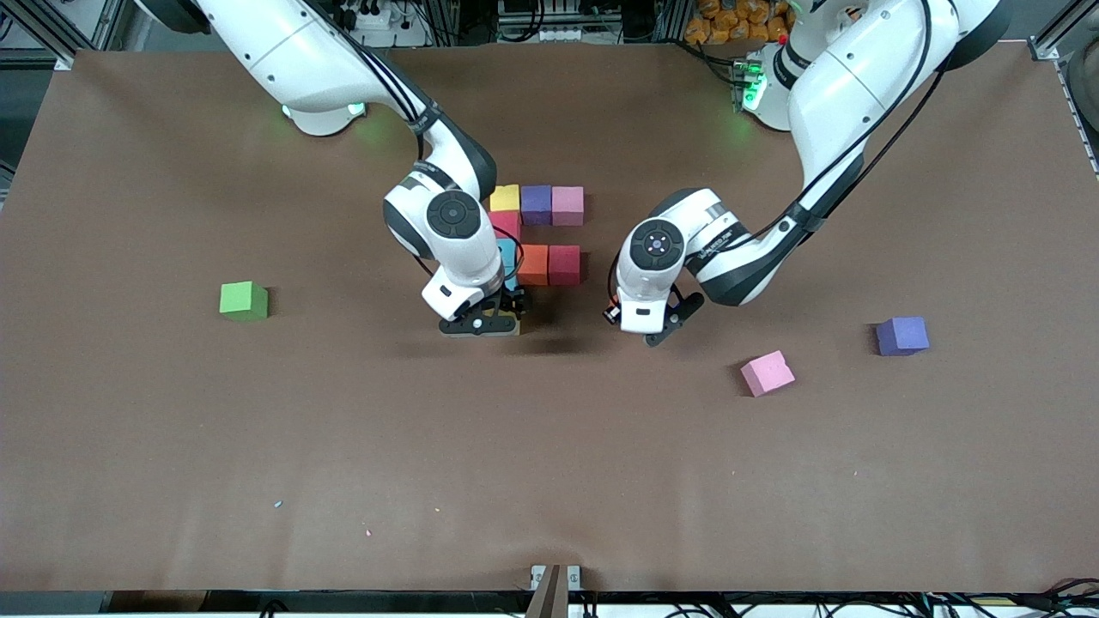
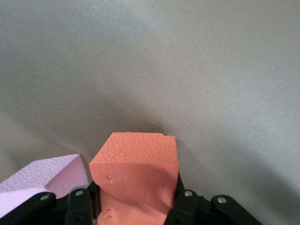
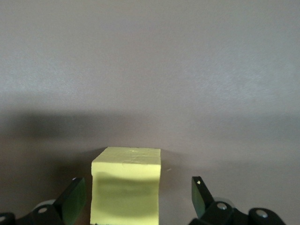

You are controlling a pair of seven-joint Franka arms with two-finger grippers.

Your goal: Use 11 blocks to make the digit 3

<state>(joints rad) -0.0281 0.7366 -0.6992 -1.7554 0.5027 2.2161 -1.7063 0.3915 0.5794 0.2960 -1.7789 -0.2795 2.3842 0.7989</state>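
Landmark: the group of blocks [image 1: 539, 233] in the middle of the brown table [image 1: 172, 446]. It has a yellow one, a purple one and a pink one in a row, and a red, a light blue, an orange and a dark red one next to them.
Right gripper [image 1: 482, 324]: low at the edge of the group that is nearest the front camera. Its fingers [image 3: 72, 201] are spread apart, with gaps on both sides of a yellow block [image 3: 126, 185] that sits on the table between them.
Left gripper [image 1: 657, 326]: near the group, toward the left arm's end of the table. It squeezes an orange block [image 2: 136, 183] tight, and the foam is dented.
Loose pink block [image 1: 768, 372]: nearer the front camera than the group, toward the left arm's end.
Loose purple block [image 1: 902, 335]: past the pink one, toward the same end.
Green cube [image 1: 243, 301]: alone, well apart from the group, toward the right arm's end.
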